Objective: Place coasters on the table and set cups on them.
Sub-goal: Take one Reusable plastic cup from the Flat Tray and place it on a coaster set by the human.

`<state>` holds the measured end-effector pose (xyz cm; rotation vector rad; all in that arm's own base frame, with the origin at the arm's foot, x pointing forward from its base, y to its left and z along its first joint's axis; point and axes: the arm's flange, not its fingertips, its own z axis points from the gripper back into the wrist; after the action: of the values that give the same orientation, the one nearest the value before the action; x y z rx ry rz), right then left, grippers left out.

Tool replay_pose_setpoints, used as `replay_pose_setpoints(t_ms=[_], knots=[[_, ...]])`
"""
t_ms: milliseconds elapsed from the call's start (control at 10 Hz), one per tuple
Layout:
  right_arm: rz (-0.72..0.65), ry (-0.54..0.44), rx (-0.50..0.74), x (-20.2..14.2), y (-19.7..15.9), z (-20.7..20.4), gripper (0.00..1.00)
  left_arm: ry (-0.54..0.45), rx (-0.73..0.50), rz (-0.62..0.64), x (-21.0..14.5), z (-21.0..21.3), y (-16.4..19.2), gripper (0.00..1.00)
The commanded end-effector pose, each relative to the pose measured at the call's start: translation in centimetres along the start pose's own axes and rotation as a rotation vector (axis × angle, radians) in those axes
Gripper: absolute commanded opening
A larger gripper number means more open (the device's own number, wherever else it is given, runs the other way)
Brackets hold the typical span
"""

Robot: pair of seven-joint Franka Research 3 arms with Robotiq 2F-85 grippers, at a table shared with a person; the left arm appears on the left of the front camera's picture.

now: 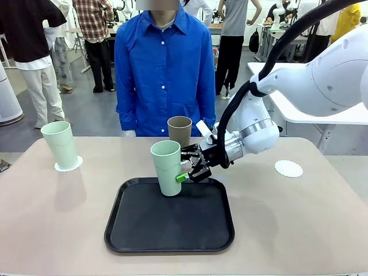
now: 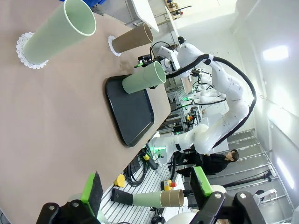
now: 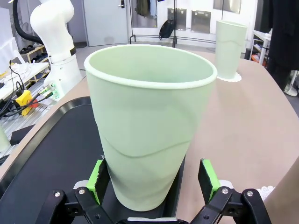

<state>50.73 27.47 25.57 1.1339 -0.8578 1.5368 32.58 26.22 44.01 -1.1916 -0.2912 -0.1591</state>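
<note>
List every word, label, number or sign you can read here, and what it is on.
None can be read. The cups, coasters, tray and table are unmarked. Labels on the gear below the table edge in the left wrist view are too small and blurred.

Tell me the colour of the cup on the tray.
Pale mint green cup, standing on the black tray; clearest in the right wrist view.

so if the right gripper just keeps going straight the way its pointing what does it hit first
Most likely the mint green cup on the black tray. The right gripper is open, and the cup stands between its green pads already, one pad at each side; whether either touches is unclear.
</note>
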Motion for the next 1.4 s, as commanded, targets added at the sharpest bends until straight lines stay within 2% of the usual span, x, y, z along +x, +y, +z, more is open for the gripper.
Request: replay_pose_setpoints(t_ms=[0, 500, 1000, 1100, 1200, 1300], knots=[[-0.024, -0.005, 0.001, 0.2, -0.7, -0.5, 1.0, -0.014, 0.002, 0.005, 0.0, 0.0, -0.2, 1.0], [-0.053, -0.081, 0.112, 0.6, -0.3, -1.1, 1.0, -0.014, 0.002, 0.005, 0.0, 0.0, -0.2, 1.0], [-0.072, -0.093, 0.115, 0.0, -1.2, -2.2, 1.0, -0.014, 0.002, 0.005, 0.0, 0.0, -0.2, 1.0], [-0.053, -0.111, 0.133, -0.2, -1.1, -2.1, 0.9, -0.014, 0.002, 0.005, 0.0, 0.0, -0.2, 1.0], [-0.045, -0.099, 0.137, -0.2, -1.1, -2.1, 0.4, -0.014, 0.002, 0.005, 0.0, 0.0, -0.2, 1.0], [-0.04, -0.09, 0.136, -0.2, -1.0, -1.9, 0.3, -0.014, 0.002, 0.005, 0.0, 0.0, -0.2, 1.0]])
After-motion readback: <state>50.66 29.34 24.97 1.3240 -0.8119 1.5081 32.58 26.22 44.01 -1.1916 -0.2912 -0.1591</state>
